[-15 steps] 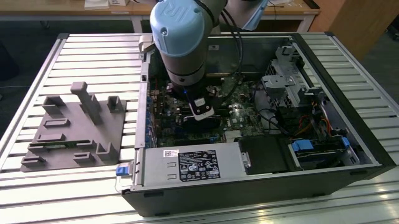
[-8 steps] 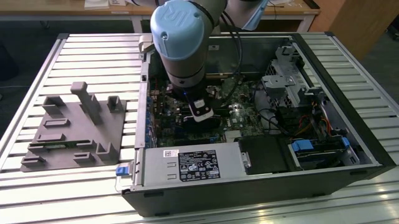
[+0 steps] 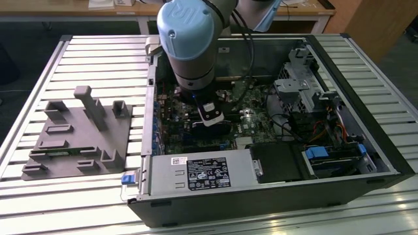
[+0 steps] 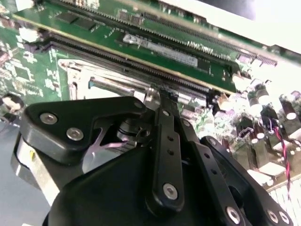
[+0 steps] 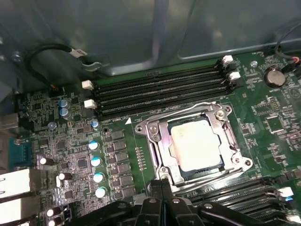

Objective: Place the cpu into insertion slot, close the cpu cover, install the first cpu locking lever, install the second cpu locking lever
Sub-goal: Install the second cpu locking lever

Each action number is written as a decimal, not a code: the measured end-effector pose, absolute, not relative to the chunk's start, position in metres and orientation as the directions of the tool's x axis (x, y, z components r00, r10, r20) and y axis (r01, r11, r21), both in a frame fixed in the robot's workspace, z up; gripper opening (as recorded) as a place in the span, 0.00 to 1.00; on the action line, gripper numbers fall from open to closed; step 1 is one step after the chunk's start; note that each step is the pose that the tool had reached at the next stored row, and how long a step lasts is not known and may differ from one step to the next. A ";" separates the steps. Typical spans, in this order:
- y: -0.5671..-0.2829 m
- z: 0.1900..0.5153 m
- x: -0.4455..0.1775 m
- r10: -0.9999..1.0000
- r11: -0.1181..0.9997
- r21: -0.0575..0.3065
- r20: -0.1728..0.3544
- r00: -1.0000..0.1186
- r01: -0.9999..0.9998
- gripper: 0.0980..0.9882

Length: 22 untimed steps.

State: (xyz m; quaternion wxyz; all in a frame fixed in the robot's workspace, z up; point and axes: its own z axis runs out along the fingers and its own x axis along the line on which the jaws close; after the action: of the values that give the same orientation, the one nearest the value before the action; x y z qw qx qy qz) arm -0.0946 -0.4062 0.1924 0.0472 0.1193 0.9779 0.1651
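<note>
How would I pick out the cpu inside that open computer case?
On the green motherboard, find the four long black memory slots. Just beside them sits a shiny metal cpu cover. The cpu is the flat, pale silver square in its window, the only plain smooth plate among small components.

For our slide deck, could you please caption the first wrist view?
Square silver-grey cpu seated in the socket under the shiny metal cpu cover, black fingers at its edge.

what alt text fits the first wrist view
A silver cpu sits in the insertion slot with the metal cpu cover closed around it, on a green motherboard. The black gripper sits beside the socket's edge.
</note>
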 end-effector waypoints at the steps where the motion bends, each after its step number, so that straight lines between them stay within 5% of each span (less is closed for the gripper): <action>1: -0.406 0.195 -0.095 0.249 0.917 0.334 -0.053 -0.967 0.218 0.01; 12: -0.406 0.210 -0.084 0.246 0.936 0.274 -0.069 -0.967 0.219 0.01; 22: -0.391 0.210 -0.064 0.245 0.941 0.259 -0.071 -0.967 0.220 0.01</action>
State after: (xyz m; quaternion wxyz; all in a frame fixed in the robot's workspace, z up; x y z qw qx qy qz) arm -0.0641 -0.3911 0.2097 0.0509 0.1182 0.9837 0.1254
